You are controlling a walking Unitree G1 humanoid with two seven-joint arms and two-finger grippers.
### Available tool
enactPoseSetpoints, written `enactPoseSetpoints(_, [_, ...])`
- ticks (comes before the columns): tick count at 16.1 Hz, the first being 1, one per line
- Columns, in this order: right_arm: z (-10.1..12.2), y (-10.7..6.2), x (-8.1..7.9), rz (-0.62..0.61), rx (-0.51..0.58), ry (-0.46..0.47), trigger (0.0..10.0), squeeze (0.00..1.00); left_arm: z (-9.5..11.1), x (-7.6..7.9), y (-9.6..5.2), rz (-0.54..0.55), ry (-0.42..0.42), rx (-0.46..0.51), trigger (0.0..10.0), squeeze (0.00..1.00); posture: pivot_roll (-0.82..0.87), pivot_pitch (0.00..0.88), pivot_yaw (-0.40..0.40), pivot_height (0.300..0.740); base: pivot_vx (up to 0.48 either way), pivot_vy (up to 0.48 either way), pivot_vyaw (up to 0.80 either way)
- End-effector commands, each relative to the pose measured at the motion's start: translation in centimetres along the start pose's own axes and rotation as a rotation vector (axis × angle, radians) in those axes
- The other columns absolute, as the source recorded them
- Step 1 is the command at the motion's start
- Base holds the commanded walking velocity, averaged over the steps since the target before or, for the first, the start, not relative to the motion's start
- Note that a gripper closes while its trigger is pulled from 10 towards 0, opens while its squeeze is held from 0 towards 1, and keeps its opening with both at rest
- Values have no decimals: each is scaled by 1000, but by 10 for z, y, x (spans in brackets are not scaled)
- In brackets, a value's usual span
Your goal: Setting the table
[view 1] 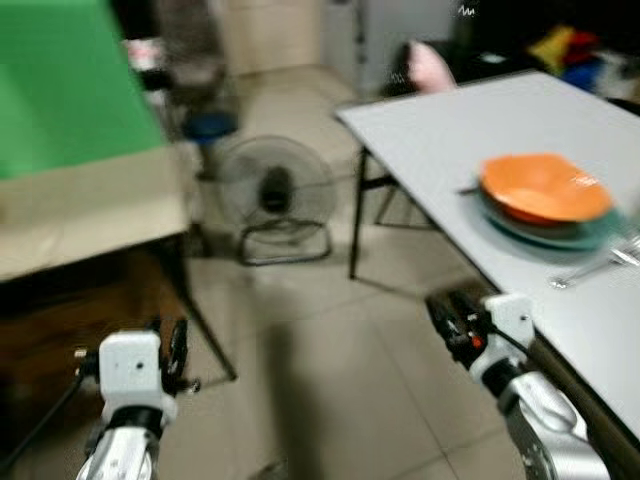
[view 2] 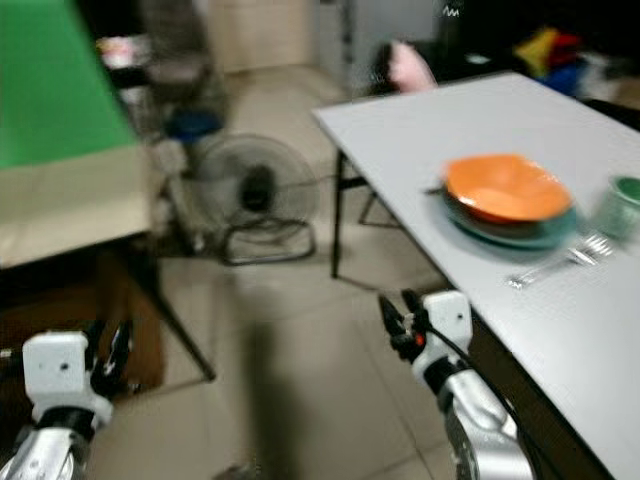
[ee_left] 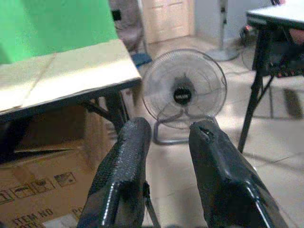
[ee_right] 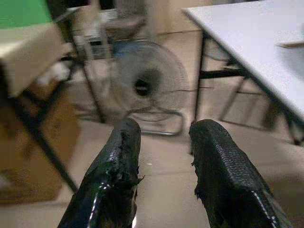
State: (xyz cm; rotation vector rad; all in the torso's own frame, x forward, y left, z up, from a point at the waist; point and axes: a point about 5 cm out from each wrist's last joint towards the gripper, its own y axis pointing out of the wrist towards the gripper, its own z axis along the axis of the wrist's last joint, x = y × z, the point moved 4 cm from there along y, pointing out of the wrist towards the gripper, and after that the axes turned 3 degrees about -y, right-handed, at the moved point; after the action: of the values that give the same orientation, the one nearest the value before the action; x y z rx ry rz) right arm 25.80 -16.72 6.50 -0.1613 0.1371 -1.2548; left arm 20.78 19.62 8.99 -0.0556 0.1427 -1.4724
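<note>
Setting mostly done: orange bowl (view 2: 505, 187) on plate (view 2: 520, 232), fork (view 2: 560, 262), cup (view 2: 624, 206) on tabletop (view 2: 450, 125) ahead-right of right jaws (view 2: 398, 309); both jaws narrow, empty.

Table (view 2: 420, 150): smooth matt grey top. Orange bowl (view 2: 505, 187): smooth, faint sheen; fork (view 2: 560, 262): shiny metal. Left gripper (ee_left: 168, 137) fingers (ee_left: 128, 161): black, finely textured, glossy; cardboard box (ee_left: 42, 175) matt.

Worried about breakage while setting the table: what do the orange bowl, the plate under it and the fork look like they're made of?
Orange bowl: slightly shiny, evenly coloured, probably plastic or melamine. Teal plate: similar look, though glazed ceramic is possible. Fork: pale silvery, likely metal. Blur leaves all three uncertain.
</note>
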Motion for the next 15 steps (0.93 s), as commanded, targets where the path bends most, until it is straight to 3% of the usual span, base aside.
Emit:
enactPoseSetpoints(1, [2,3,-6,29,6,29,10000,0,5,-2,2,5,21,19,10000,0,-62,24,34,740,0,0,800])
enactPoseSetpoints(5, [0,4,-17,93,-1,86,10000,0,11,1,-1,0,0,48,10000,0,-50,23,32,740,0,0,800])
enactPoseSetpoints(8, [-2,4,-20,95,-12,148,10000,0,13,1,-2,-1,-2,50,10000,0,-46,26,31,740,288,0,0])
enactPoseSetpoints(15, [7,7,-21,97,17,145,10000,0,20,-6,1,6,1,67,10000,0,-45,29,32,740,325,0,0])
